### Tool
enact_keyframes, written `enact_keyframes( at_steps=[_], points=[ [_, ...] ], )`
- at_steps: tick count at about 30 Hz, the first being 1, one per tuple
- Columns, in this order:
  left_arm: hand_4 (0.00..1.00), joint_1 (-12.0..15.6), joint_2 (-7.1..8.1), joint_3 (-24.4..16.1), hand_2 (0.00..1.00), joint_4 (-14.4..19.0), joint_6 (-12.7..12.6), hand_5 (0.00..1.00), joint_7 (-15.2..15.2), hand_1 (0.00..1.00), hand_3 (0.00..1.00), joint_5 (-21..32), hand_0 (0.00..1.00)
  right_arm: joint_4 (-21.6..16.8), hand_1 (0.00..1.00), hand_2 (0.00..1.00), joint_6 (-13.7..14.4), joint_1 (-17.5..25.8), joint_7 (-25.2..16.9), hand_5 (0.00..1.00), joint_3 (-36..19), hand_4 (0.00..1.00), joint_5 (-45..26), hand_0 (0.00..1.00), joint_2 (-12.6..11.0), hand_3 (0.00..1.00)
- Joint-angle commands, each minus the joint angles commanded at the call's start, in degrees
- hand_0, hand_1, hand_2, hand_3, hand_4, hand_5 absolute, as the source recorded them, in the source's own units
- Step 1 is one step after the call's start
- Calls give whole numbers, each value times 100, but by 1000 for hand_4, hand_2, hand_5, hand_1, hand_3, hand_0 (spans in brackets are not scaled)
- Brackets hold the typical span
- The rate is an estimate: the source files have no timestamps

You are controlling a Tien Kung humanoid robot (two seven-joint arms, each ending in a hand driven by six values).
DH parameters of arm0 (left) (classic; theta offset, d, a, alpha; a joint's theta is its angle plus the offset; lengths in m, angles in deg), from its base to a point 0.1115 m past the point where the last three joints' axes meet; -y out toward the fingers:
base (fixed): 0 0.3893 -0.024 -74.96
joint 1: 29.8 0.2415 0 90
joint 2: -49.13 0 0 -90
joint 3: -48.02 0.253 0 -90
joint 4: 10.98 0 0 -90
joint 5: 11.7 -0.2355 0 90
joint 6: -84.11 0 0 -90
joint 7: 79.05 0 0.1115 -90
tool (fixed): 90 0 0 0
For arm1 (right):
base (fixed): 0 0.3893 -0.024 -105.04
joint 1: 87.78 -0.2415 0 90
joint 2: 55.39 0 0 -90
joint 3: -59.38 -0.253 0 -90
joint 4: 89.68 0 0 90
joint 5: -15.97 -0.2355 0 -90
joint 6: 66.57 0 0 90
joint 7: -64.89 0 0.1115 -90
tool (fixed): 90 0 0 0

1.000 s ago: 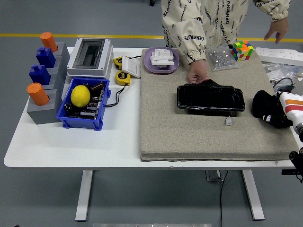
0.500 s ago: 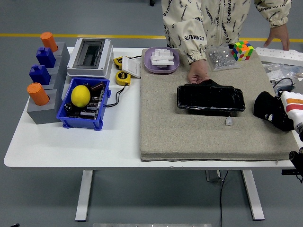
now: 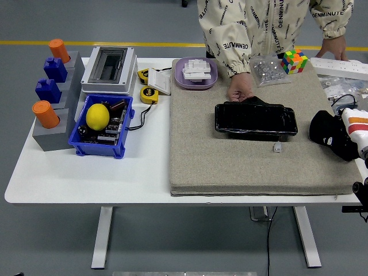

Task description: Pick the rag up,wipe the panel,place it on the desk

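Robot hand sits at the right edge, can't tell its fingers. Panel lies well left of it; black rag right at it. Looks like the pickup step, so lifting the rag comes next.

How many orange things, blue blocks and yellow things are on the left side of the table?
Orange cylinders: 2, one at the back and one at the front
Blue blocks: 2, and
Yellow things: 3, a lemon and two tape measures, and
Total: 7
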Motion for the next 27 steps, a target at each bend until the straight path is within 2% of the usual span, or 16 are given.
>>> enact_keyframes(
  at_steps=[6, 12, 20, 27],
  points=[
    [628, 6, 4, -48, 657, 4, -1, 445, 0, 642, 562, -36, 604, -303, 353, 409, -32, -62, 156, 24, -113, 963, 114, 242, -93, 415],
    [627, 14, 7, -103, 658, 7, -4, 445, 0, 643, 562, -64, 605, -485, 349, 408, -68, -119, 339, 19, -194, 962, 139, 246, -18, 414],
    [628, 42, 12, -138, 660, 7, -7, 445, -1, 642, 561, -90, 603, -756, 348, 406, -72, -226, 679, 15, -262, 955, 183, 249, 266, 410],
    [628, 77, 30, -138, 659, -1, -9, 445, -5, 642, 561, -95, 604, -814, 347, 406, -67, -267, 848, 13, -281, 955, 211, 250, 632, 411]
  ],
)
